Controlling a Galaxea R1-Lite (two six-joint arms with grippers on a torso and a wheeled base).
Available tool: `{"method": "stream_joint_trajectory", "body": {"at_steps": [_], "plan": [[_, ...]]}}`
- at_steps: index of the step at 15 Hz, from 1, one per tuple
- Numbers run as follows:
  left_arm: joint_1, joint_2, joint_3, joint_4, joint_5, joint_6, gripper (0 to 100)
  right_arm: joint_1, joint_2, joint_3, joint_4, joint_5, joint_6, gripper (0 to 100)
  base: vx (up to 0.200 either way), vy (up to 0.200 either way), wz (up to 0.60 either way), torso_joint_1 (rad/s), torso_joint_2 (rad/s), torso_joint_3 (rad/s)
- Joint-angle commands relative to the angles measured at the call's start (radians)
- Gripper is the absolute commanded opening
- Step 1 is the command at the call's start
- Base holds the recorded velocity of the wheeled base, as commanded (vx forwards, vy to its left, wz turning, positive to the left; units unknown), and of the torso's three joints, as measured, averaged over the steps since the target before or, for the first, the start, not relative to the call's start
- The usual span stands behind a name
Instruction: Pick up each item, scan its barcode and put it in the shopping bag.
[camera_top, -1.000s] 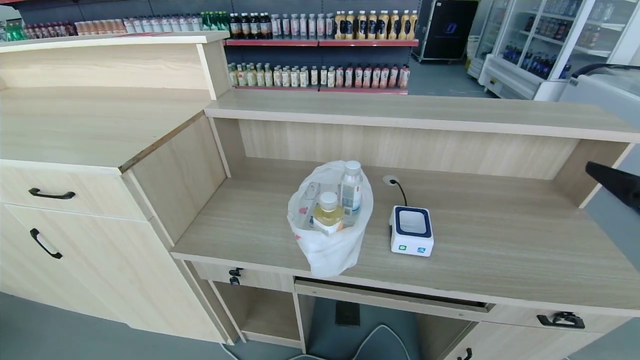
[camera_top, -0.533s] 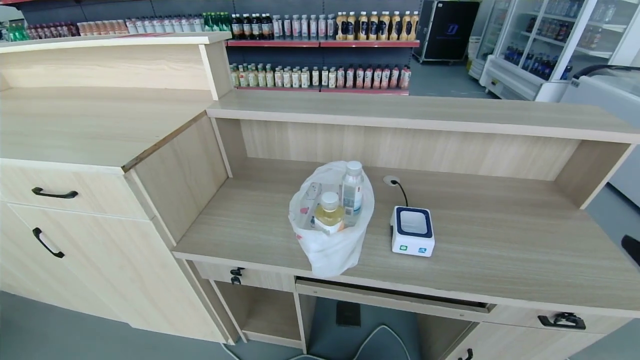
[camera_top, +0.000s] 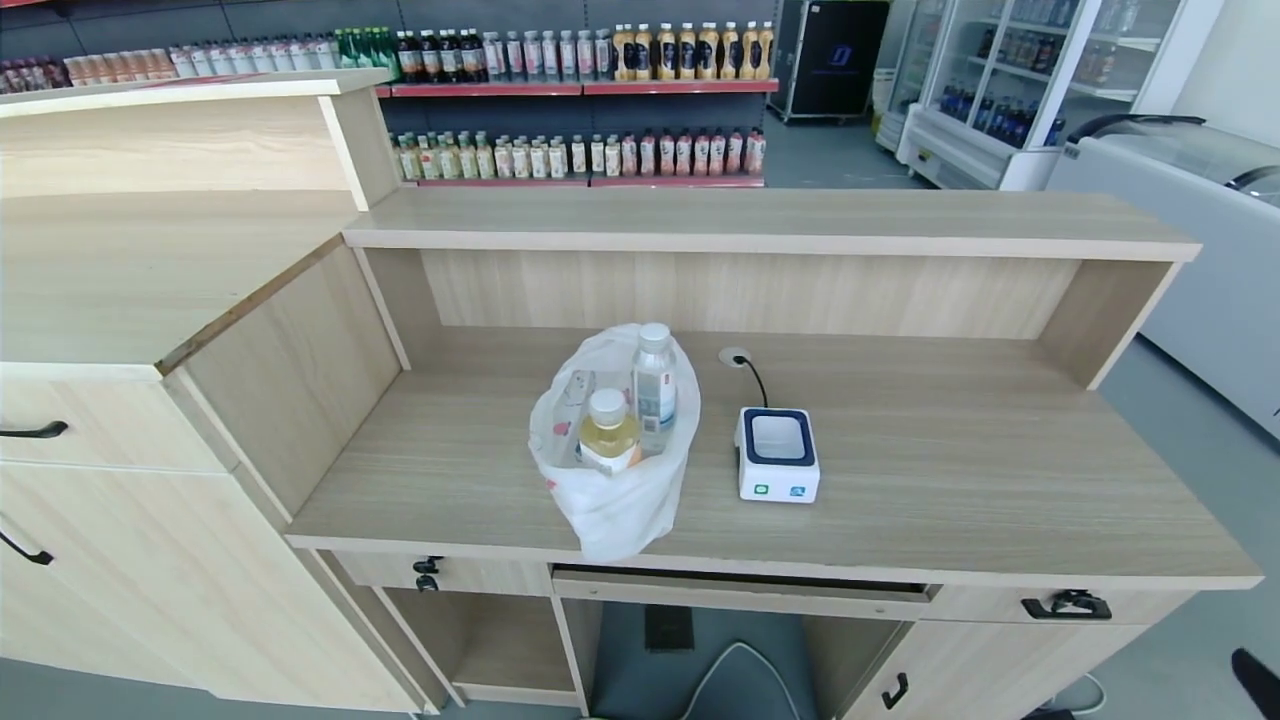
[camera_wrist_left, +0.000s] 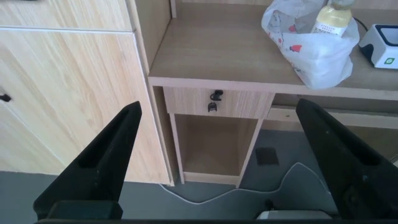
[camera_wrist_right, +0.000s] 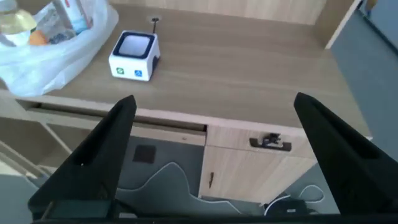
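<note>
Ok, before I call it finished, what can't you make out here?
- Head view: the lower halves of the yellow-drink bottle and the taller clear bottle are hidden by the wall of the white plastic shopping bag.
- Head view: the pale packet beside them is too small to identify.
- Left wrist view: the bag's top is cut off by the picture's edge.

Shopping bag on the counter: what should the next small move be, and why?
Probably just park the arms and end the run. The yellow bottle and the taller clear bottle already stand in the shopping bag. I see no item waiting on the counter beside the scanner. The left gripper and right gripper hang open out in front, holding nothing.
</note>
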Motion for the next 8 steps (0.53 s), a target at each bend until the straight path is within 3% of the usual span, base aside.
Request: {"method": "stream_joint_trajectory", "body": {"at_steps": [1,3,8], "plan": [[0.000,0.000,0.000,-0.001,0.000,0.000,100,-0.008,-0.177,0.036,0.163,0.066,0.046,100,0.000,0.000,0.00,0.000,0.00,0.000],[0.000,0.000,0.000,-0.001,0.000,0.000,100,-0.052,-0.308,0.036,0.301,0.065,0.086,100,0.000,0.000,0.00,0.000,0.00,0.000],[0.000,0.000,0.000,0.001,0.000,0.000,100,-0.029,-0.411,0.036,0.301,0.076,0.161,100,0.000,0.000,0.00,0.000,0.00,0.000]]}}
